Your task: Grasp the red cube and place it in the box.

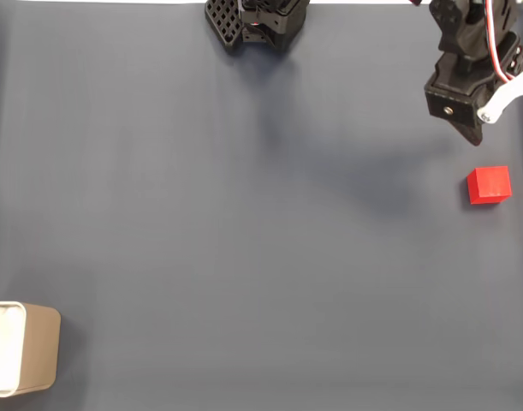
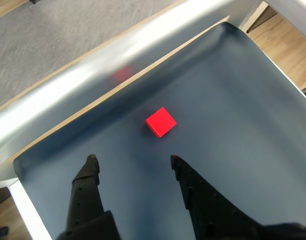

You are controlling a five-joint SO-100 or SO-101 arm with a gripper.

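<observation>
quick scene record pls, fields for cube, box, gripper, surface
cube: red cube resting on the mat, near the right edge in the fixed view
box: the box at lower left in the fixed view, far from the cube, nothing seen inside
gripper: gripper open, empty, above the mat, cube just ahead of its fingertips
surface: dark blue-grey mat

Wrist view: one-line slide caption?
Open gripper poised above the mat, red cube just ahead of its fingertips.
</observation>
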